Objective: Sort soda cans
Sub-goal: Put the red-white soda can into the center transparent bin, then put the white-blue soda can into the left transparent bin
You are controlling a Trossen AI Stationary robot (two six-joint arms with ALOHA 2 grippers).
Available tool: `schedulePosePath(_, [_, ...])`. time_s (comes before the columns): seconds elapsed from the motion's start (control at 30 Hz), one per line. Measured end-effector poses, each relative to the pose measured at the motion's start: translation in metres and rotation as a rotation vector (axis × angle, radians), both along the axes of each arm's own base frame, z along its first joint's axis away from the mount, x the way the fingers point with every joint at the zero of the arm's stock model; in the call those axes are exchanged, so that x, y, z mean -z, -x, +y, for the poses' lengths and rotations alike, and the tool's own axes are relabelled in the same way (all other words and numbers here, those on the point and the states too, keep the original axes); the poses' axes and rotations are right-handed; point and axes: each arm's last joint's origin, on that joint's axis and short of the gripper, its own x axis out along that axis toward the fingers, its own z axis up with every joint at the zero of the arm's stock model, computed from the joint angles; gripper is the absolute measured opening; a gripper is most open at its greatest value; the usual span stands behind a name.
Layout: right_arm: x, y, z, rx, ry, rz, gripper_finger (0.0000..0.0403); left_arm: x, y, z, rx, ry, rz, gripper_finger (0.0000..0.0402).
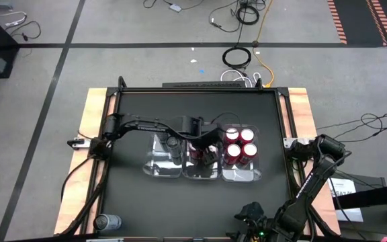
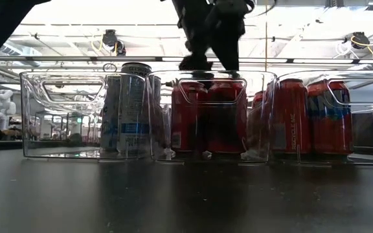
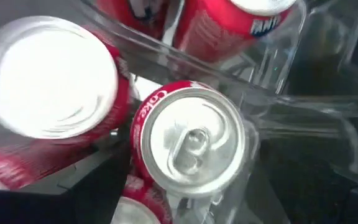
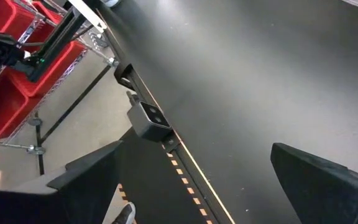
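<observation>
Left gripper open over middle tray cans.

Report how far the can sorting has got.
Done: four red cans stand in the right tray, more red ones in the middle tray, silver cans in the left tray. In hand: the left hand hangs open over the middle tray. Left: one silver can lying at the table's near-left corner. The right hand waits open.
</observation>
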Motion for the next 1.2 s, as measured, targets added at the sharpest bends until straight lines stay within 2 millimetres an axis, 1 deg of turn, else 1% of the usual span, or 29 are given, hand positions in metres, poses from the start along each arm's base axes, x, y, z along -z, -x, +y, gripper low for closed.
schedulePosePath(0.1, [-0.001, -0.001, 0.001, 0.0, -0.014, -0.01, 0.0396, -0.017, 0.009, 0.0, -0.028, 0.012, -0.02, 0.0364])
schedulePosePath(0.23, [-0.001, -0.001, 0.001, 0.001, -0.019, -0.012, 0.0396, -0.048, 0.024, -0.002, -0.084, 0.048, -0.081, 0.0364])
schedulePosePath(0.33, [-0.001, -0.001, 0.002, 0.0, -0.023, -0.015, 0.0396, -0.073, 0.04, -0.009, -0.118, 0.082, -0.128, 0.0364])
schedulePosePath(0.4, [-0.001, -0.001, 0.002, 0.0, -0.025, -0.017, 0.0396, -0.091, 0.051, -0.019, -0.108, 0.116, -0.162, 0.0364])
schedulePosePath(0.5, [-0.001, -0.001, 0.002, 0.0, -0.024, -0.016, 0.0396, -0.114, 0.074, -0.039, -0.086, 0.163, -0.179, 0.0364])
schedulePosePath(0.6, [-0.001, -0.001, 0.002, 0.001, -0.025, -0.016, 0.0396, -0.134, 0.103, -0.063, -0.068, 0.179, -0.178, 0.0364])
schedulePosePath(0.67, [-0.001, -0.001, 0.002, 0.002, -0.024, -0.015, 0.0396, -0.145, 0.123, -0.081, -0.069, 0.154, -0.176, 0.0364])
schedulePosePath(0.77, [-0.001, -0.001, 0.001, 0.003, -0.018, -0.011, 0.0396, -0.149, 0.158, -0.108, -0.127, 0.061, -0.136, 0.0364])
schedulePosePath(0.9, [0.002, -0.004, -0.003, 0.018, 0.004, 0.003, 0.0396, -0.144, 0.201, -0.14, -0.23, -0.003, -0.103, 0.0364])
schedulePosePath(1.07, [0.01, -0.015, -0.012, 0.067, 0.029, 0.036, 0.0396, -0.127, 0.241, -0.185, -0.242, 0.068, -0.106, 0.0364])
schedulePosePath(1.2, [0.017, -0.025, -0.022, 0.094, 0.073, 0.076, 0.0396, -0.108, 0.268, -0.213, -0.276, 0.084, -0.107, 0.0364])
